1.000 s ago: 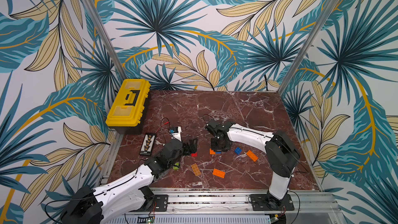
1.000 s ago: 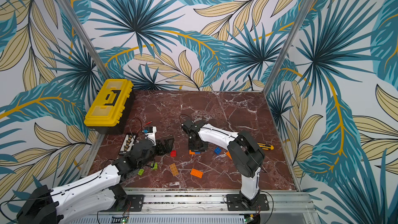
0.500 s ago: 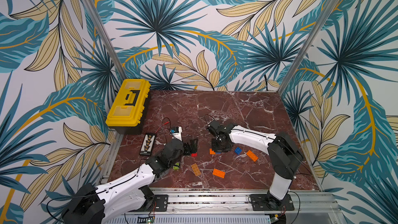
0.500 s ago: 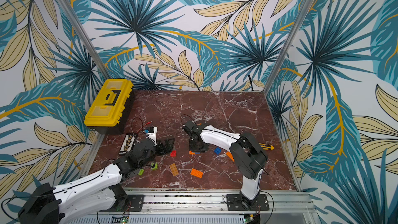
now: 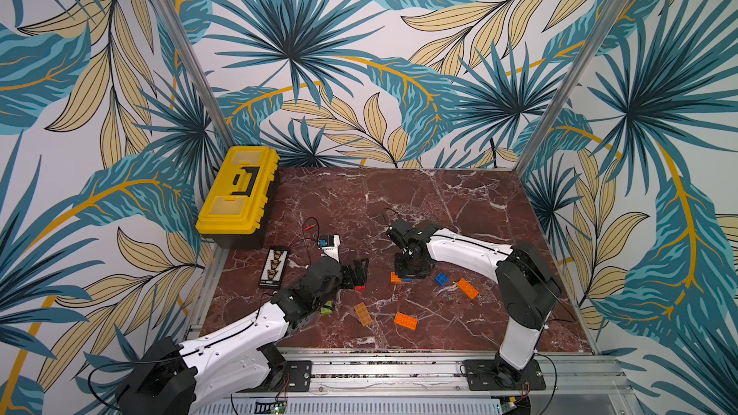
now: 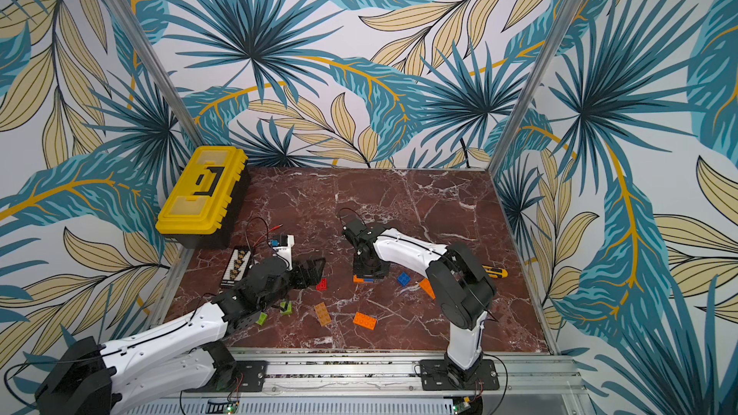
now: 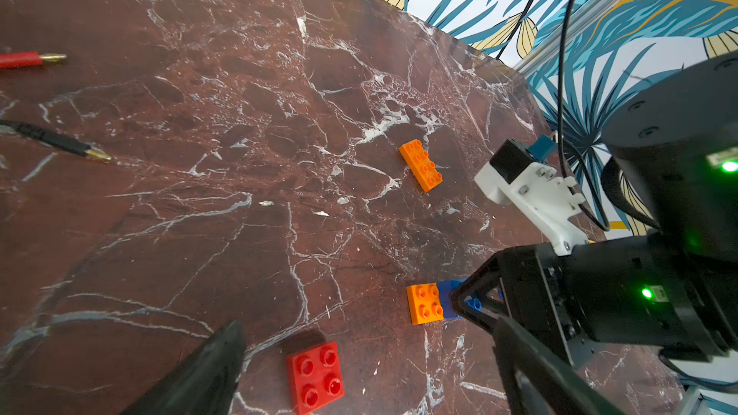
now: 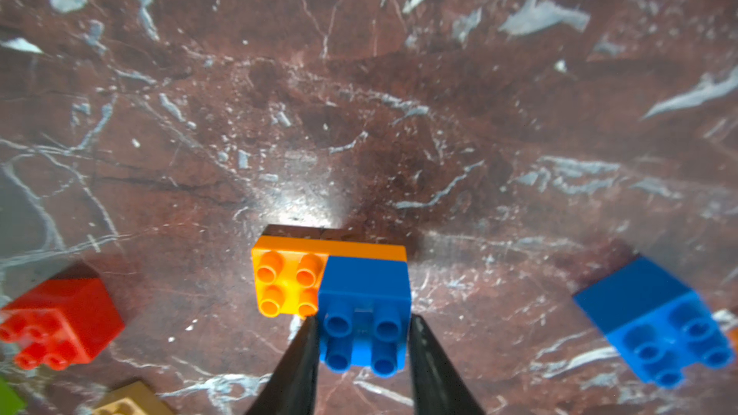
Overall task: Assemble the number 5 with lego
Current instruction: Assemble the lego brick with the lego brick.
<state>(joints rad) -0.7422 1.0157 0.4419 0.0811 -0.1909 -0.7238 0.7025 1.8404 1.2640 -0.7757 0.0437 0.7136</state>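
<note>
left of centre in a top view, the left hand [image 5: 356, 273] gapes empty beside a red brick [image 5: 360, 287]. at mid-frame the right hand [image 5: 406, 274] brackets a blue brick [image 8: 363, 285] stacked on an orange brick [image 8: 285, 285] on the bench [image 5: 399, 201]; whether it is pinching or only flanking i cannot tell. the bricks are likely light, rigid, slick plastic, best pinched across the flat side walls.

Table [image 5: 399, 201]: red-brown marble, white veins.
Walls [image 5: 359, 53]: white bkgd w/ leaf print in teal, tan & mustard.
Toolbox [image 5: 239, 189]: yellow lid, blk handle & base.
Stacked pair: orange base brick [image 8: 287, 285], blue top brick [image 8: 363, 313].
Loose blue brick [image 8: 659, 321]: same blue.
Red brick [image 7: 315, 377]: plain red.
Tan brick [image 5: 363, 313]: dull tan-orange.
Front orange brick [image 5: 405, 320] & side orange brick [image 5: 467, 288]: bright orange.
Lime brick [image 6: 261, 318]: lime green.
Knife [image 6: 495, 272]: yellow & blk.
Left arm [image 5: 239, 337], right arm [image 5: 463, 249]: white shells, blk joints.
</note>
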